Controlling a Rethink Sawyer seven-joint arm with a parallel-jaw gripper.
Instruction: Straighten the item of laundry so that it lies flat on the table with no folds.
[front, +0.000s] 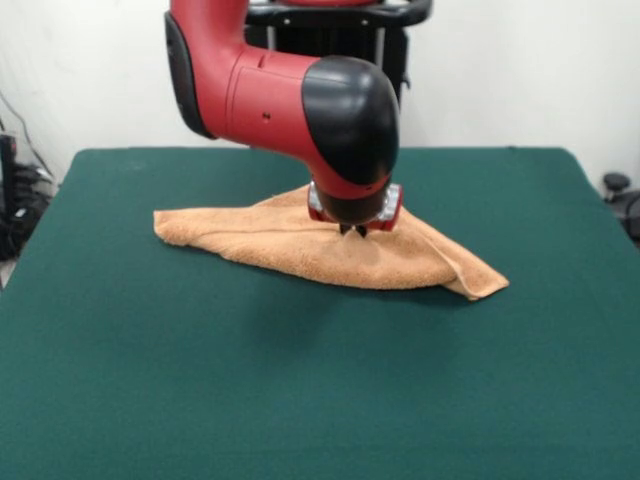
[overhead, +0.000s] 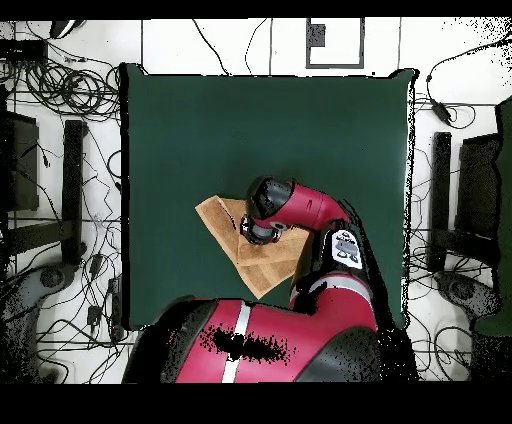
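The peach-orange towel (front: 250, 235) lies crumpled and folded over itself in the middle of the dark green table (front: 300, 400), with one corner pointing left and another at the front right. My gripper (front: 353, 230) comes down at a slant onto the towel's middle. Its tips stand close together, pinched on the cloth. In the overhead view the towel (overhead: 262, 270) shows as a folded, roughly triangular shape on the table (overhead: 250, 130). There the arm's wrist (overhead: 264, 222) covers the gripper and part of the towel. No white tag shows.
The red arm's bulky elbow (front: 300, 100) hangs over the table's far side. Cables and black equipment (overhead: 70, 180) lie on the floor around the table's edges.
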